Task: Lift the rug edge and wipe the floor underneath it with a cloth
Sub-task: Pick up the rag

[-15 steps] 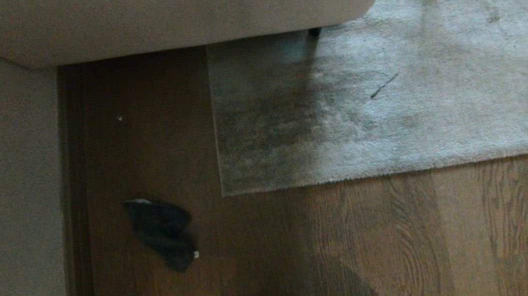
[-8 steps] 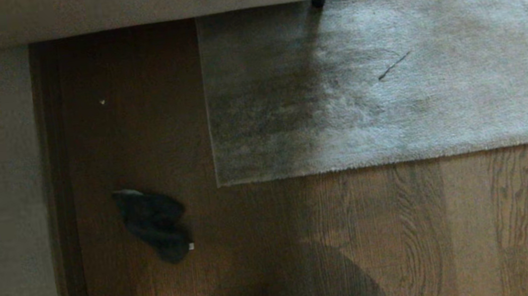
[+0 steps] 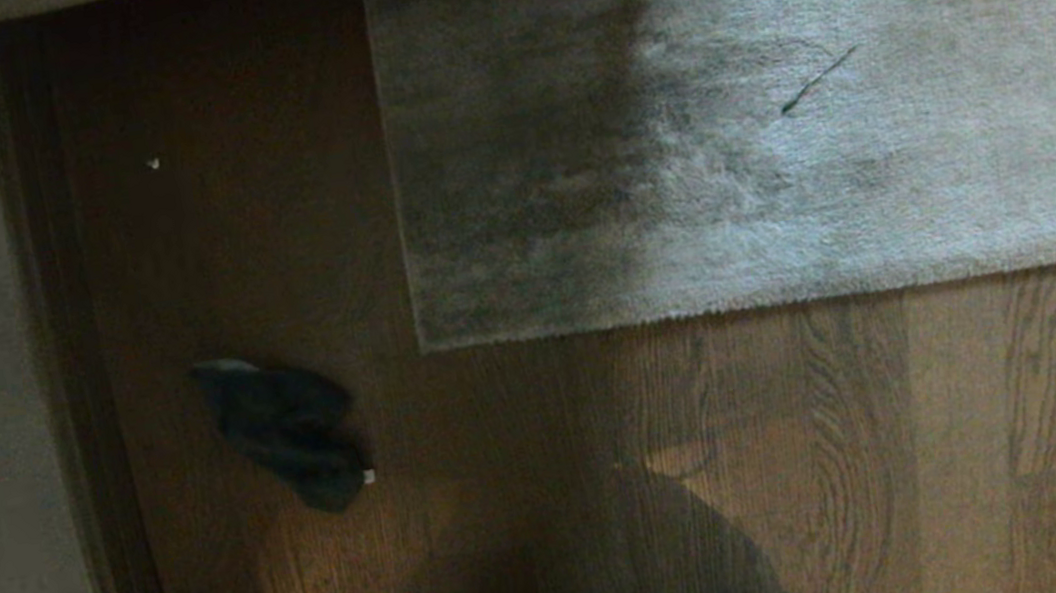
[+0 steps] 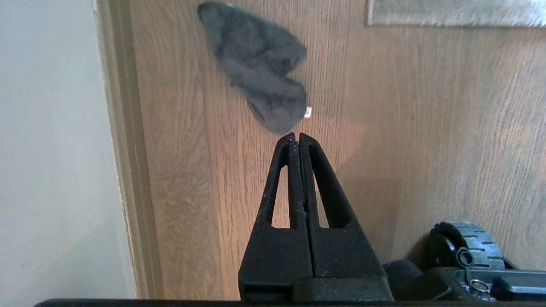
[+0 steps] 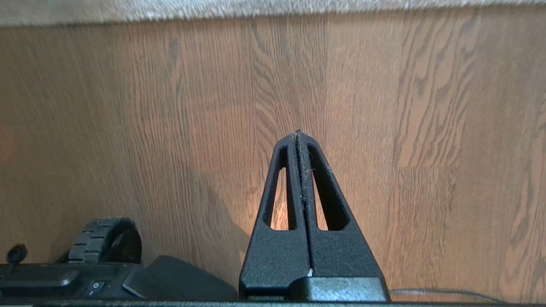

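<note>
left gripper (image 4: 295,135): black tapered fingers pressed together, empty, above floor (image 4: 426,128) | cloth (image 4: 260,81): crumpled plush dark-grey lump just beyond its tips, probably apart | right gripper (image 5: 297,133): clenched, empty | rug edge (image 5: 273,13): fuzzy pale straight border, well ahead on grained boards

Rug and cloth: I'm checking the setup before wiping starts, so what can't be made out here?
- Rug: head view's top and right edges cut it off; extent unknown.
- Floor beneath the rug: covered, its state hidden.
- Cloth: crumpled in shadow; its white tag is too small to read.
</note>
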Robot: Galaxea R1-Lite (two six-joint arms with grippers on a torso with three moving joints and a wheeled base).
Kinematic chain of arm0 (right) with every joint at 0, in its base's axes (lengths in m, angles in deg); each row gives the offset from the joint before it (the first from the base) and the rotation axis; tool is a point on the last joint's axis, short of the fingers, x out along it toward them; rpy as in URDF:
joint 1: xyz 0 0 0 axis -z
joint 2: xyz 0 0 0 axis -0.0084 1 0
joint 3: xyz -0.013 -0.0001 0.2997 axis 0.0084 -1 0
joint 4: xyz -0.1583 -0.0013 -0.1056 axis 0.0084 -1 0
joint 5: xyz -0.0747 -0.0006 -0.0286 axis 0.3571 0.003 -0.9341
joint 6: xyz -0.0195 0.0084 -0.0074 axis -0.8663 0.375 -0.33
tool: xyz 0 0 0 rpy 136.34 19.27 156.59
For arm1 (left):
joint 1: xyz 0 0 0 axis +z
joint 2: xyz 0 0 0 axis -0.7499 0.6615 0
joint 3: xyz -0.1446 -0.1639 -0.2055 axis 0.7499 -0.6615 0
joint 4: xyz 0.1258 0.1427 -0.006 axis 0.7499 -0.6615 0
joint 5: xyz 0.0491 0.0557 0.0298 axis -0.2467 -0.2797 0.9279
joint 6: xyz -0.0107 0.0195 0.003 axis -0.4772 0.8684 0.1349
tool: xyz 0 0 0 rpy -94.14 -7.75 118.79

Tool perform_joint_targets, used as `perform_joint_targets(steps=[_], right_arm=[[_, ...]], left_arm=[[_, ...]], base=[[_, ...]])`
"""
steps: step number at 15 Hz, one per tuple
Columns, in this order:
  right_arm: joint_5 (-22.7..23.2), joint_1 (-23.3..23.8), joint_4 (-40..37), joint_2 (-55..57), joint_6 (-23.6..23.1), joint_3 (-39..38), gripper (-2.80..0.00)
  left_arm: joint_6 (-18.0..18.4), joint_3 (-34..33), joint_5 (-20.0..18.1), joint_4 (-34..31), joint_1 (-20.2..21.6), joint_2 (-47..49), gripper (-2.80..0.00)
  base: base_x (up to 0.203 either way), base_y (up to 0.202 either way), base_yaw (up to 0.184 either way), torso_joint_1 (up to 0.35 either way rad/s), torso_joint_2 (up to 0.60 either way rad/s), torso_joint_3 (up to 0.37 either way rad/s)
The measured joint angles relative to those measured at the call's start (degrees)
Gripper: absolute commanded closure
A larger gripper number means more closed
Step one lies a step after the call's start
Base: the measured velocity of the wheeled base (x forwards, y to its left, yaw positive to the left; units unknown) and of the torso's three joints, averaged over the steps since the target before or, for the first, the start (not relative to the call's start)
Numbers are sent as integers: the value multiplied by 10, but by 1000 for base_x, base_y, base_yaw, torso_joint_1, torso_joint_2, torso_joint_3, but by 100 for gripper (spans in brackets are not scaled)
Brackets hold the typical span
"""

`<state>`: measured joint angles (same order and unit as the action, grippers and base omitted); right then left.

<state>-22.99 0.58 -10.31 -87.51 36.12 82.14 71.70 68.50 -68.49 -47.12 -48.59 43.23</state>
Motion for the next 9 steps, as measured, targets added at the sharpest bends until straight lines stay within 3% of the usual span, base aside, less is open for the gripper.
perform_joint_targets(steps=[9], right_arm=[[0, 0, 0, 0, 0, 0, 0]], left_arm=[[-4, 0, 2, 0, 0, 0, 0]], base=[[0, 0, 0, 3, 4, -192]])
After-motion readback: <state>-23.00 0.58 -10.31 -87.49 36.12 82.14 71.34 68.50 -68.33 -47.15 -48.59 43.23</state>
